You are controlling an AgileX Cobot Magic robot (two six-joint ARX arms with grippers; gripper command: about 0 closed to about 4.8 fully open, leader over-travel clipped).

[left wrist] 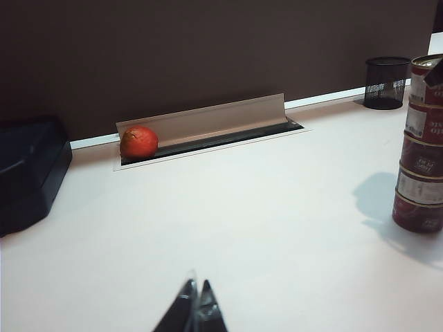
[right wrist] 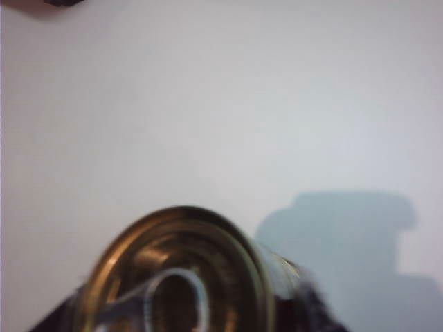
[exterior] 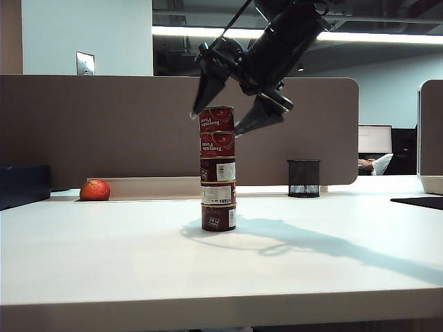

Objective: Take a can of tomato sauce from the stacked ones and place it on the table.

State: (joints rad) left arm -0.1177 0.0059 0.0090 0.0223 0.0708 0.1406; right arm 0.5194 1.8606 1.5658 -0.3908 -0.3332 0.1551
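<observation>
On top of the stack: the can of tomato sauce (exterior: 217,119) sits highest on the stacked ones (exterior: 218,181), mid table (exterior: 104,256).
Right gripper (exterior: 225,114): jaws wide apart, one finger each side of that can, holding nothing yet.
Left gripper (left wrist: 194,311): well above bare table, far from the cans, jaws together, empty.
Risk: a bump or crooked squeeze could knock the tall stack over.
Can: upright, lid up, short axis up-down.

Quantities: five identical dark-red tins (exterior: 218,169), stacked in one column on one white desk (exterior: 104,263); one round orange-red fruit (exterior: 95,189); one black mesh cup (exterior: 304,178); two grippers, right gripper (exterior: 223,123) and left gripper (left wrist: 194,310).
</observation>
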